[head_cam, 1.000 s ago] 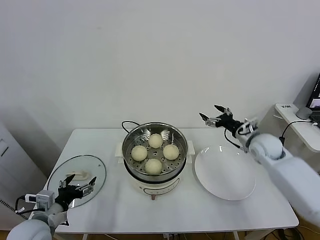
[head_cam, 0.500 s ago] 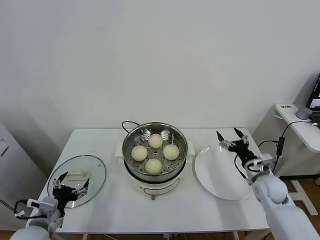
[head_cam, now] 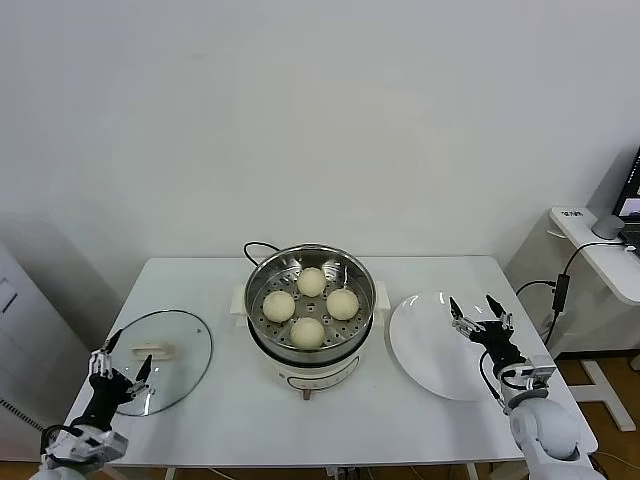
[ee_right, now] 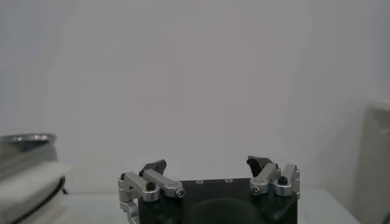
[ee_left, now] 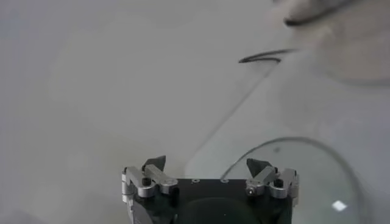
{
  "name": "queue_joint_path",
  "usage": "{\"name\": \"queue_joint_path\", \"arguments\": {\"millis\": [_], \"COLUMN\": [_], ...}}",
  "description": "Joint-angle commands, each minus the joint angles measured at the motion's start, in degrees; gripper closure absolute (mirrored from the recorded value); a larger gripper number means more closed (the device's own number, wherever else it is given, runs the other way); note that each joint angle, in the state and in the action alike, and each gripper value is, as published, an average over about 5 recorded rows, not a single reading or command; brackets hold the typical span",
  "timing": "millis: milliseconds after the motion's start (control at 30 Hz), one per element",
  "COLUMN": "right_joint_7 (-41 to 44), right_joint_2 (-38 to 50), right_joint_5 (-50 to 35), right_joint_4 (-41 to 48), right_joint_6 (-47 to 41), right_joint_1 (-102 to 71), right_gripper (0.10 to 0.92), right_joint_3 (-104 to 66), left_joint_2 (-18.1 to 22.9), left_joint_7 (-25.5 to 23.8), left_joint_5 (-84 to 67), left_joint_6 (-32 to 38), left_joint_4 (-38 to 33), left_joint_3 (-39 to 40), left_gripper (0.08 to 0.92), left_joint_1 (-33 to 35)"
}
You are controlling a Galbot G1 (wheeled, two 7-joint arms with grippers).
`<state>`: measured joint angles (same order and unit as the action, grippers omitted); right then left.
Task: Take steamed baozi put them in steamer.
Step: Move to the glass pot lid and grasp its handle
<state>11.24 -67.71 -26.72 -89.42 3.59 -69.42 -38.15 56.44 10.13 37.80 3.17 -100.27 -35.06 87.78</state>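
Several cream-white steamed baozi (head_cam: 311,282) sit inside the shiny steel steamer (head_cam: 260,275) on its white base at the middle of the table. My left gripper (head_cam: 117,360) (ee_left: 207,164) is low at the table's front left, over the near edge of the glass lid (head_cam: 185,345), open and empty. Down at the front right, by the white plate (head_cam: 435,350), my right gripper (head_cam: 478,315) (ee_right: 207,165) also stands open with nothing in it. In the right wrist view the steamer's rim (ee_right: 27,140) shows at the side.
The glass lid (ee_left: 304,176) with a white handle lies flat at the table's left. The bare white plate lies right of the steamer. A black cord (head_cam: 255,247) runs behind the steamer. A side desk (head_cam: 600,245) stands at the far right.
Both arms have drawn back toward the table's front corners. The right gripper came from behind the plate to its near right side; the left shifted a little by the lid. Both stayed open.
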Motion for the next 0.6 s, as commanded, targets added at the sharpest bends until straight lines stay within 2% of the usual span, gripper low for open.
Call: {"name": "queue_joint_path", "arguments": {"millis": [33, 600], "right_joint_7": [0.45, 1.32], "right_joint_2": [-2.66, -3.58], "right_joint_5": [2.13, 3.76], "right_joint_4": [0.05, 1.49], "right_joint_6": [0.64, 1.14], "right_joint_1": [-2.41, -2.13], "right_gripper": [0.203, 0.203], "right_joint_3": [-2.6, -1.67], "left_joint_2": [2.92, 4.65], "left_joint_7": [7.8, 8.69], "left_joint_5": [34.93, 36.98], "left_joint_6": [10.88, 8.2], "left_joint_4": [12.48, 19.76], "left_joint_3": [-0.48, -1.47], "left_gripper": [0.177, 0.177], "left_joint_1": [-4.99, -10.93]}}
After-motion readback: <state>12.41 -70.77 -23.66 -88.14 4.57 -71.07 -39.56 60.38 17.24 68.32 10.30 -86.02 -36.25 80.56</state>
